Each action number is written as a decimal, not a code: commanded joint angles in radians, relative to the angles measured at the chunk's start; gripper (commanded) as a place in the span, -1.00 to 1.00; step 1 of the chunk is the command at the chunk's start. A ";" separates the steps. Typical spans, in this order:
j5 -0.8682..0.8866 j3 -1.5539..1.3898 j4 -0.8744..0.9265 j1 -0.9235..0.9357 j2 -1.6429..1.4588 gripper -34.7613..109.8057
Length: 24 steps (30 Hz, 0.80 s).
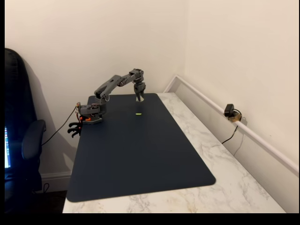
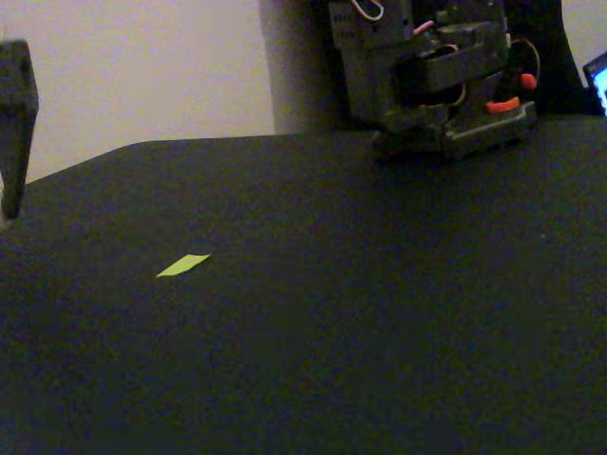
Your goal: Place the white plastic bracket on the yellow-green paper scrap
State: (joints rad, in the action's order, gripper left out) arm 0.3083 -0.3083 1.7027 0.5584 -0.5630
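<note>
Yellow-green paper scrap (image 2: pixel 183 265) bare on dark mat (image 2: pixel 379 313), hand (image 1: pixel 138 99) beyond.

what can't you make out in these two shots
- Small white plastic bracket: a pale speck at the tip of the grey claw in a fixed view; too small to confirm it, or whether the claw is open or shut.
- Claw in a fixed view: cut off by the left edge, tip blurred.
- Thin yellow-green paper scrap: a tiny sliver; its shape is clear in a fixed view.
- Arm base: top cut off by the frame.
</note>
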 commanded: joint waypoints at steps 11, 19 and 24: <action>0.048 -0.433 0.026 -0.196 -0.575 -0.52; 0.051 -0.928 -0.178 -0.270 -0.914 -0.52; 0.078 -1.092 -0.252 -0.324 -1.020 -0.52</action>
State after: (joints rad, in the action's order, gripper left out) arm 0.3590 -1.3100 1.5033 0.2638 -1.4235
